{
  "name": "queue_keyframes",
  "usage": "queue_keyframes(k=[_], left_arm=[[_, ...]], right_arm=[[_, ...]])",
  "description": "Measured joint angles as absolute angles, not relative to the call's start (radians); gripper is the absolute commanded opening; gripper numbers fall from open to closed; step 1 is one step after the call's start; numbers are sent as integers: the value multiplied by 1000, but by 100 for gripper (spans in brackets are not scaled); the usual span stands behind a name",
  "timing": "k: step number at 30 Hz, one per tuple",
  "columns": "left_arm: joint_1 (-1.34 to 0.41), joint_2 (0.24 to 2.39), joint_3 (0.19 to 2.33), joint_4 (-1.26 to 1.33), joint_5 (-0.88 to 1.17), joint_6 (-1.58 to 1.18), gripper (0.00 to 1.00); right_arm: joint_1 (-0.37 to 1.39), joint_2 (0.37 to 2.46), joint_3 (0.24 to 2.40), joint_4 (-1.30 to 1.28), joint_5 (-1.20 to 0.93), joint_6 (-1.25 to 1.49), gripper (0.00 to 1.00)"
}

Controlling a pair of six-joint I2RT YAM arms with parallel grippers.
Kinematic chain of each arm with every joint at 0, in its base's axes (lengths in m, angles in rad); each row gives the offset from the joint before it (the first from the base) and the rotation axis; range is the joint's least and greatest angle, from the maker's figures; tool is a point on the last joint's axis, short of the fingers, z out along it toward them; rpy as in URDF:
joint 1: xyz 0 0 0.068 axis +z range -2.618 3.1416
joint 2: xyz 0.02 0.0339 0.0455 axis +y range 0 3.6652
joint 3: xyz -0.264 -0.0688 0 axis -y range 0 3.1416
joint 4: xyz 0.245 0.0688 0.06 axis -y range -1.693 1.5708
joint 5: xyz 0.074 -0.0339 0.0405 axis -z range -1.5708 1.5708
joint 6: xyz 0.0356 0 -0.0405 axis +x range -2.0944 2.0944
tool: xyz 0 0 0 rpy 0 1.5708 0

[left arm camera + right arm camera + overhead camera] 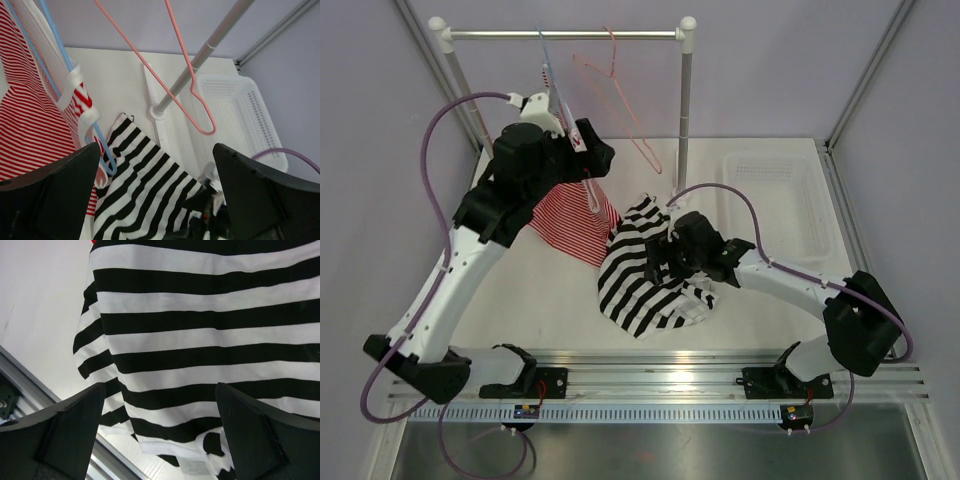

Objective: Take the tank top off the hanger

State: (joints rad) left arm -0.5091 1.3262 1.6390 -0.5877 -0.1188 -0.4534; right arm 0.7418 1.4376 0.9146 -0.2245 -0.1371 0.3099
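White tabletop under a clothes rail (560, 35), with two arms over two striped tops.
The right arm's wrist covers the middle of the tank top (630, 285), which lies crumpled on the table, off the hanger (150, 69). That pink wire hangs bare, its hook cut off in the left wrist view. The left arm hides the upper part of the red-striped top (570, 225) on the blue hanger (63, 46). Left gripper (156, 192) and right gripper (160, 432) both gape wide, gripping nothing. Count: two hangers, two tops, one basket (775, 200).
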Motion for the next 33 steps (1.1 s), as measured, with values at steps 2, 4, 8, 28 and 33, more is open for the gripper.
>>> queue_keyframes(k=[2,4,8,28,33], left_arm=[[-509,1235,1580,-577,-100,-455,99],[-509,1140,1521,-573,-89,-457,99],[-510,949,1411,-588,-94,-465,99],[-510,430,1081,-886,-333,-388,99],[-510,341,938,-817,-369,-384,99]], right_arm=[[791,1473,929,-213,-84,309,100],[846,1509,943,-199,-14,304,99],[904,1601,983,-193,92,295,99],[905,1729,988,-247,145,323,0],[905,1529,980,-363,176,320,0]])
